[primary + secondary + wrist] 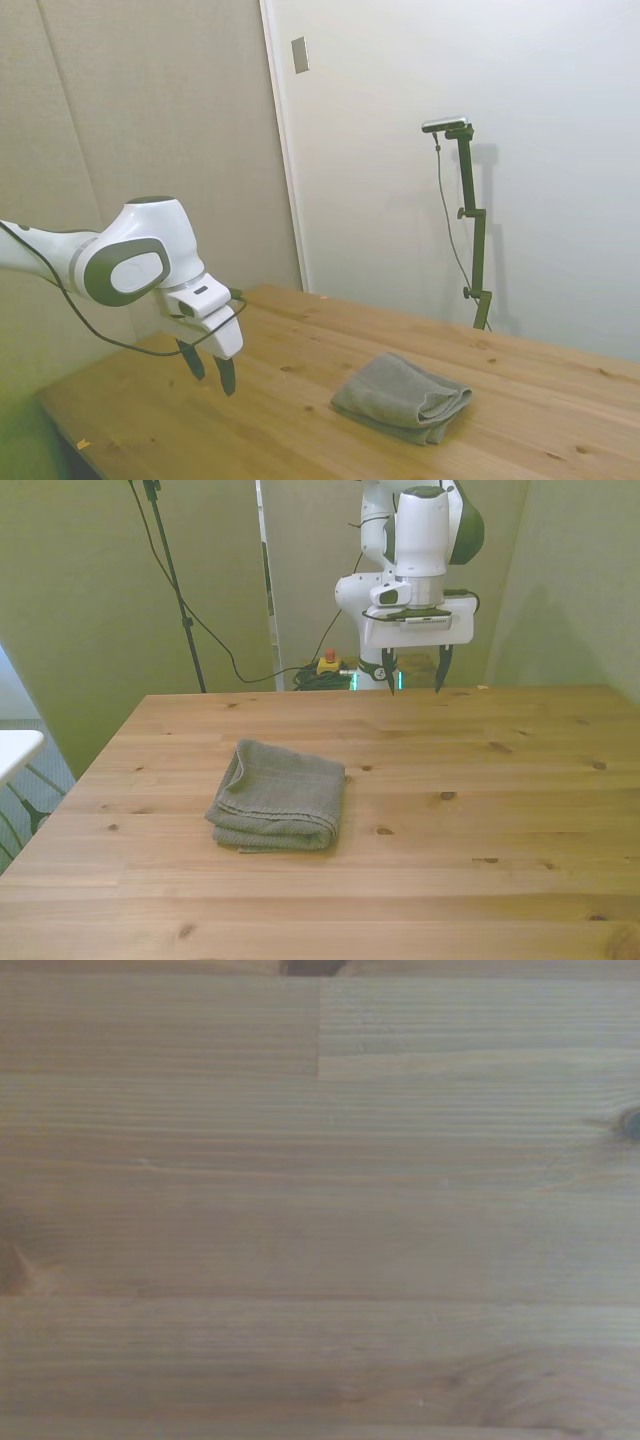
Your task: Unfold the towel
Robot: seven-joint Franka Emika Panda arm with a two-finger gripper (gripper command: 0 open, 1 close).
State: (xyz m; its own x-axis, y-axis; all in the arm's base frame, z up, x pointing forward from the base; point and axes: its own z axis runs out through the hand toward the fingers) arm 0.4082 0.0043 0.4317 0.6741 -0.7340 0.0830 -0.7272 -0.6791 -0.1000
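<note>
The grey-green towel [402, 398] [279, 795] lies folded into a thick rectangle on the wooden table, toward the front view's left of centre. My gripper [209, 369] [414, 673] hangs open above the table's far edge, well away from the towel and holding nothing. Its two dark fingers point down with a wide gap between them. In the wrist view only bare wooden planks [320, 1210] appear, with no towel in it.
The wooden table [470, 810] stretches wide around the towel. Cables and a red-and-yellow button box [328, 662] lie on the floor behind the table's far edge. A white object [15, 748] juts in at the front view's left edge.
</note>
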